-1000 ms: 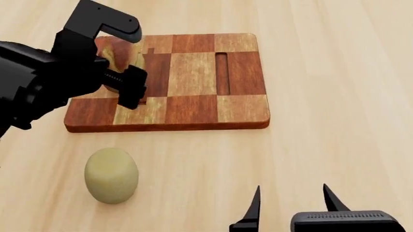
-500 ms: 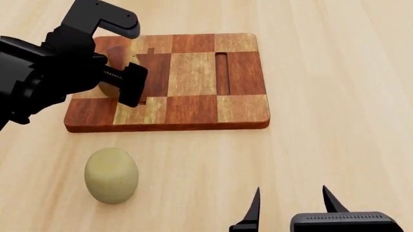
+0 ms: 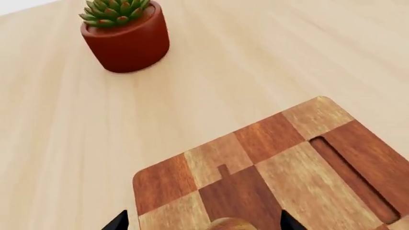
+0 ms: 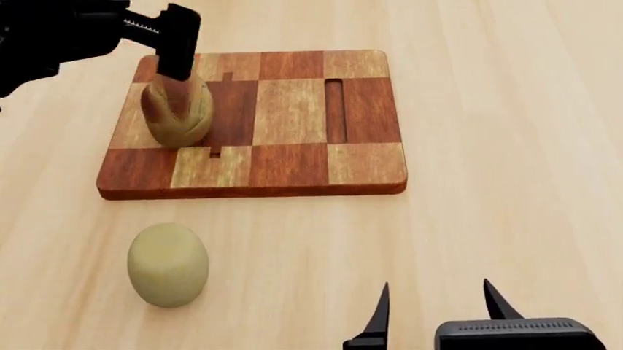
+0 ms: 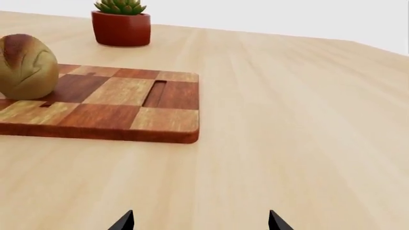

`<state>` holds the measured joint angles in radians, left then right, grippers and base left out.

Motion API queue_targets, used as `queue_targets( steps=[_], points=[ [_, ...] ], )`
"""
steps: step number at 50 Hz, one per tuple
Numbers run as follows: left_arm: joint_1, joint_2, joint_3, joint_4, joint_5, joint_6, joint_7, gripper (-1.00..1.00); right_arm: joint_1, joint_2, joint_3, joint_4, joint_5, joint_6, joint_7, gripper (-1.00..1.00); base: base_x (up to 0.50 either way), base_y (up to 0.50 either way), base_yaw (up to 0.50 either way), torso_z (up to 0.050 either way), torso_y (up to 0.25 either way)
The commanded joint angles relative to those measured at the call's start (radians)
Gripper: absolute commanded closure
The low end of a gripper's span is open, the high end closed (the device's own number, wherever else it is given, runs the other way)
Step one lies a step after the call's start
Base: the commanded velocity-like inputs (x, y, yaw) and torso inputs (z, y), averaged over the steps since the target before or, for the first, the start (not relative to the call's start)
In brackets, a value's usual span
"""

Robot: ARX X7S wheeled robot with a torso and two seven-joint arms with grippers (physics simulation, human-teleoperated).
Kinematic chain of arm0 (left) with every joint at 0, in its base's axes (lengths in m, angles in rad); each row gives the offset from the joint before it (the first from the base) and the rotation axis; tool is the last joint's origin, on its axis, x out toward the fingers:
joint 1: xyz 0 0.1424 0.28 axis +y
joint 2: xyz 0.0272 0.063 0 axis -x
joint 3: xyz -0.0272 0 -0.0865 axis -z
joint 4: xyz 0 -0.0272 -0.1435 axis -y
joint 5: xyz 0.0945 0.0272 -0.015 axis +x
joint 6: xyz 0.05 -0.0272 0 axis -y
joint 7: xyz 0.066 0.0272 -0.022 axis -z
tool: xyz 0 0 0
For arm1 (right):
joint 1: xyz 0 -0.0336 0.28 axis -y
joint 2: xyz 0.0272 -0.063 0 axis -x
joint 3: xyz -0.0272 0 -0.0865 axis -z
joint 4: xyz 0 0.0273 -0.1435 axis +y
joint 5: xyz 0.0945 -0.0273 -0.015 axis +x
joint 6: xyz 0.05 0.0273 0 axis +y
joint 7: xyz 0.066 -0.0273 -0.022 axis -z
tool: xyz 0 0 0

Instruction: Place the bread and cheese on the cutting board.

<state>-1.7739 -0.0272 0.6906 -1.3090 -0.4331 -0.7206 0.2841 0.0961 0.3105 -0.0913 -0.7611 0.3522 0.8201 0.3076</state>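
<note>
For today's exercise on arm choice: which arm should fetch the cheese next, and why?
Probably the right: its open end effector hangs low beside the cheese; the left end effector is raised beyond the bread.

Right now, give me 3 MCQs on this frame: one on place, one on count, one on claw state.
1. Where does the golden-tan, brown-streaked egg-shaped bread sit?
A. on the bare table
B. on the checkered square wooden cutting board
C. in the right claw

2. How many foods lie off the board?
A. none
B. one
C. two

3. How is the left claw?
A. open, above the bread
B. shut on the bread
C. shut on the cheese

Answers: 1 B, the right wrist view shows the loaf resting on the board. 2 B, only the smooth pale yellow-green cheese lump lies on the light wooden table. 3 A, its fingers stand apart with the loaf's top between them, untouched.
</note>
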Motion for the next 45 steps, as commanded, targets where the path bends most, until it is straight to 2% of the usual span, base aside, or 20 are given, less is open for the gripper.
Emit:
queue_targets(
  steps=[1, 4, 5, 7, 8, 12, 13, 16, 17, 18, 20, 23, 26, 30, 34, 39, 45],
  points=[
    [-0.139, -0.017, -0.267, 0.001, 0.207, -0.003, 0.084, -1.0, 0.021, -0.006, 0.041, -0.048, 0.011, 0.06, -0.016, -1.0, 0.0, 0.0, 0.0, 0.0, 0.0],
    [-0.126, -0.065, -0.277, 0.055, 0.223, 0.027, 0.104, -1.0, 0.043, -0.002, 0.054, -0.074, 0.028, 0.089, -0.013, -1.0, 0.0, 0.0, 0.0, 0.0, 0.0],
    [-0.072, -0.104, -0.298, 0.205, 0.198, -0.064, 0.086, -1.0, 0.049, -0.001, 0.061, -0.085, 0.036, 0.1, -0.013, -1.0, 0.0, 0.0, 0.0, 0.0, 0.0],
    [0.137, -0.246, -0.377, 0.505, 0.113, -0.364, 0.0, -1.0, 0.081, 0.011, 0.083, -0.133, 0.066, 0.166, -0.008, -1.0, 0.0, 0.0, 0.0, 0.0, 0.0],
    [0.2, -0.299, -0.399, 0.655, 0.077, -0.504, -0.013, -1.0, 0.101, 0.013, 0.105, -0.162, 0.092, 0.206, -0.008, -1.0, 0.0, 0.0, 0.0, 0.0, 0.0],
    [0.344, -0.388, -0.567, 1.255, 0.008, -0.696, -0.076, -1.0, 0.182, 0.022, 0.179, -0.24, 0.176, 0.363, 0.002, -1.0, 0.0, 0.0, 0.0, 0.0, 0.0],
    [0.364, -0.39, -0.599, 1.393, -0.003, -0.728, -0.086, -1.0, 0.182, 0.022, 0.179, -0.24, 0.176, 0.363, 0.002, -1.0, 0.0, 0.0, 0.0, 0.0, 0.0],
    [0.561, -0.438, -0.727, 1.669, -0.07, -0.847, -0.121, -1.0, 0.356, 0.012, 0.31, -0.28, 0.321, 0.577, -0.01, -1.0, 0.0, 0.0, 0.0, 0.0, 0.0],
    [0.585, -0.455, -0.736, 1.695, -0.119, -0.849, -0.15, -1.0, 0.418, 0.012, 0.345, -0.282, 0.381, 0.651, -0.008, -1.0, 0.0, 0.0, 0.0, 0.0, 0.0],
    [0.669, -0.507, -0.811, 1.751, -0.269, -0.85, -0.294, -1.0, 0.486, 0.011, 0.378, -0.281, 0.435, 0.727, -0.004, -1.0, 0.0, 0.0, 0.0, 0.0, 0.0],
    [0.747, -0.561, -0.898, 1.801, -0.569, -0.849, -0.471, -1.0, 0.551, 0.053, 0.412, -0.228, 0.6, 0.75, 0.083, -1.0, 0.0, 0.0, 0.0, 0.0, 0.0],
    [0.868, -0.604, -1.001, 1.891, -0.698, -0.84, -0.543, -1.0, 0.659, 0.141, 0.411, -0.092, 0.922, 0.748, 0.285, -1.0, 0.0, 0.0, 0.0, 0.0, 0.0],
    [0.96, -0.633, -1.109, 1.915, -0.843, -0.842, -0.629, -1.0, 0.761, 0.196, 0.378, 0.005, 1.071, 0.739, 0.388, -1.0, 0.0, 0.0, 0.0, 0.0, 0.0],
    [1.064, -0.658, -1.209, 1.937, -0.979, -0.831, -0.707, -1.0, 0.838, 0.229, 0.315, 0.072, 1.104, 0.723, 0.374, -1.0, 0.0, 0.0, 0.0, 0.0, 0.0],
    [1.154, -0.679, -1.291, 1.956, -1.045, -0.81, -0.74, -1.0, 0.889, 0.232, 0.256, 0.134, 1.121, 0.708, 0.332, -1.0, 0.0, 0.0, 0.0, 0.0, 0.0],
    [1.224, -0.686, -1.34, 1.982, -1.099, -0.791, -0.77, -1.0, 0.946, 0.245, 0.102, 0.216, 1.005, 0.682, 0.131, -1.0, 0.0, 0.0, 0.0, 0.0, 0.0],
    [1.356, -0.72, -1.44, 2.093, -1.305, -0.748, -0.88, -1.0, 0.999, 0.21, 0.006, 0.338, 0.932, 0.631, 0.024, -1.0, 0.0, 0.0, 0.0, 0.0, 0.0]
  ],
)
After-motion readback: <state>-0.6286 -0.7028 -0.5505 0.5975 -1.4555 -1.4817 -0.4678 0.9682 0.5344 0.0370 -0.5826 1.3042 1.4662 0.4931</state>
